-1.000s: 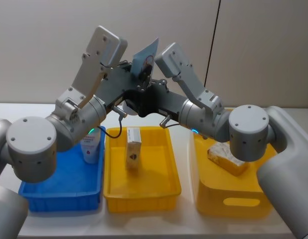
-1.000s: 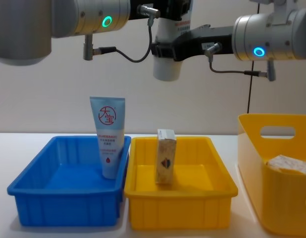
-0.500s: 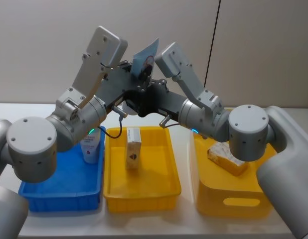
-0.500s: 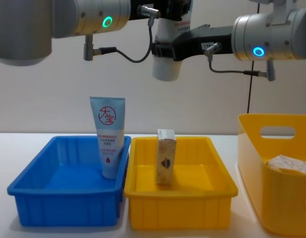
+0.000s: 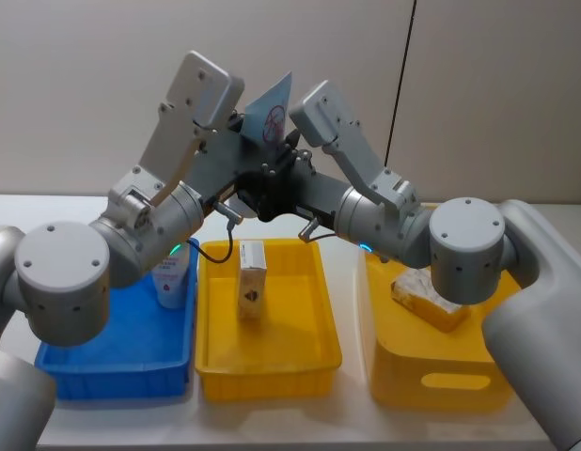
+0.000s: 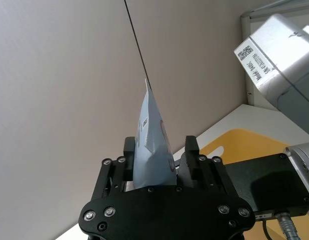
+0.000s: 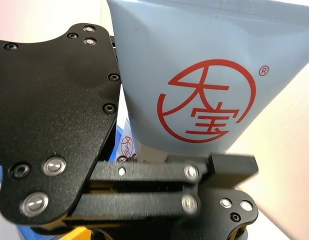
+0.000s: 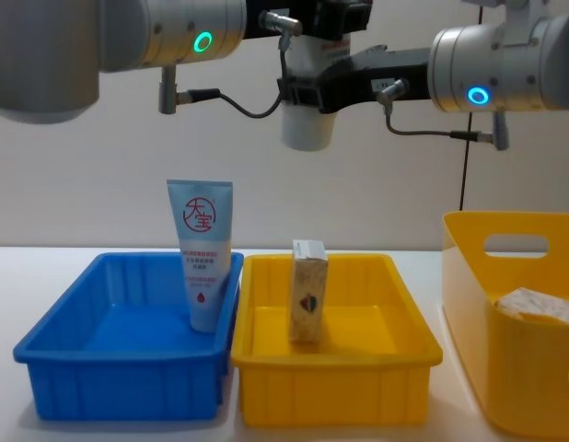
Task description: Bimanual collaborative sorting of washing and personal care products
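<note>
While both arms meet above the trays, the left pincer (image 6: 157,157) opens around a pale-blue tube (image 5: 270,117); the right pincer (image 7: 159,165) holds it. Sorted: a second tube (image 8: 201,253) in the blue tray (image 8: 119,382) at 9 o'clock, a carton (image 8: 308,290) in the yellow tray (image 8: 340,396). A pack (image 5: 424,296) remains in the bin (image 5: 441,381) at 3 o'clock. The right wrist view shows the tube's logo; the chest view shows its white cap (image 8: 307,124) hanging down.

This looks like a robotics lab or test room set up for sorting trials. A bare grey-beige wall (image 5: 478,85) with one dark vertical seam stands behind a plain white surface (image 8: 100,253), with no furnishings around. On it sit plastic bins in a neat row: a blue tray (image 8: 82,354), a yellow tray (image 8: 335,391) and a deeper yellow bin (image 8: 469,304), laid out like a staged bench.
</note>
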